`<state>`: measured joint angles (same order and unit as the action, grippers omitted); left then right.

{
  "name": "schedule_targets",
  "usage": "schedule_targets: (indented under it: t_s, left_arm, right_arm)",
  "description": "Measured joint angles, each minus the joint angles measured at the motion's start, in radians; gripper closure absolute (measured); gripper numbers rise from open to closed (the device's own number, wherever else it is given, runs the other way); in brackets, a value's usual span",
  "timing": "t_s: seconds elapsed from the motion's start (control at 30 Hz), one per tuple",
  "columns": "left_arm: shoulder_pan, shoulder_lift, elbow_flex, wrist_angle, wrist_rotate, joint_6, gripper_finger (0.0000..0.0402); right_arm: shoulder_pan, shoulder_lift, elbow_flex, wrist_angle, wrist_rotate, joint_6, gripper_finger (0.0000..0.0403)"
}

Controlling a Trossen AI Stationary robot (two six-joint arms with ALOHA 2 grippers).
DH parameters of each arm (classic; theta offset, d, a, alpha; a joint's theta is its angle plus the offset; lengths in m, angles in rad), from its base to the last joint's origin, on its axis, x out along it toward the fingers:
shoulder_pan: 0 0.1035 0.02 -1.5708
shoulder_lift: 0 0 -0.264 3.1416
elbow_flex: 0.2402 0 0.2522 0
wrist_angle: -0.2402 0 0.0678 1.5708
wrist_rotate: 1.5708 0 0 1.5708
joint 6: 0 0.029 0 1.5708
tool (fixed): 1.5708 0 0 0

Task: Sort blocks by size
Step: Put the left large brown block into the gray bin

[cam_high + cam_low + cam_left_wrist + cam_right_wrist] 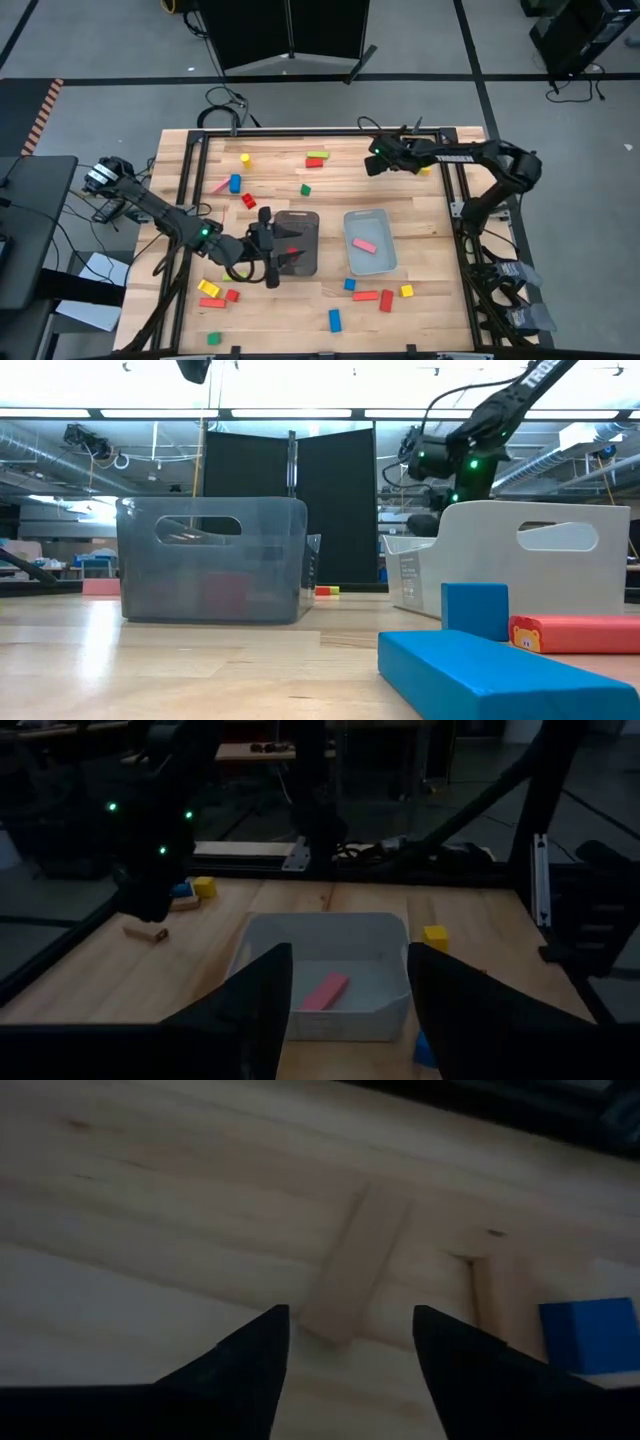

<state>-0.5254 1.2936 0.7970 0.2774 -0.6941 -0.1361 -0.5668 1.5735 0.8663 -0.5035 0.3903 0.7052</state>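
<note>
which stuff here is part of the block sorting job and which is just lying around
Part of the job:
- small coloured wooden blocks scattered on the table, e.g. blue bar, yellow cube
- pink flat block in the pale blue-grey tray
- tan wooden bar
- dark grey tray

Just there:
- black cables

White lettering on right arm (455, 157), perhaps a brand, reading "TROSSEN"

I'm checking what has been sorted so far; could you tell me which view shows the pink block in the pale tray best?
The left wrist view: the pink block lies flat in the pale tray, unobstructed. The high view shows it smaller; the low view's tray wall hides it; the right wrist view misses it.
</note>
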Motion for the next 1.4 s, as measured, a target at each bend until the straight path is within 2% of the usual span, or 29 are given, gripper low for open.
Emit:
schedule_targets:
  t_s: [0.2, 0.4, 0.73, 1.07, 1.4]
  left_arm:
    - [-0.002, -0.052, -0.088, 0.096, 0.0, 0.004, 0.0195]
    - [-0.024, -0.141, -0.193, 0.233, 0.0, 0.017, 0.0195]
    - [-0.036, -0.176, -0.248, 0.26, 0.0, 0.028, 0.0195]
    - [-0.036, -0.176, -0.247, 0.261, 0.0, 0.028, 0.0195]
    - [-0.036, -0.176, -0.246, 0.263, 0.0, 0.027, 0.0195]
  right_arm:
    - [-0.045, 0.085, 0.027, 0.013, -0.043, 0.003, 0.0132]
    - [-0.079, 0.157, 0.028, 0.035, -0.064, 0.017, 0.0128]
    - [-0.103, 0.193, 0.035, 0.07, -0.082, -0.01, 0.0181]
    - [-0.103, 0.197, 0.035, 0.065, -0.137, -0.045, 0.0284]
    - [-0.088, 0.172, 0.03, 0.059, -0.148, -0.135, 0.0286]
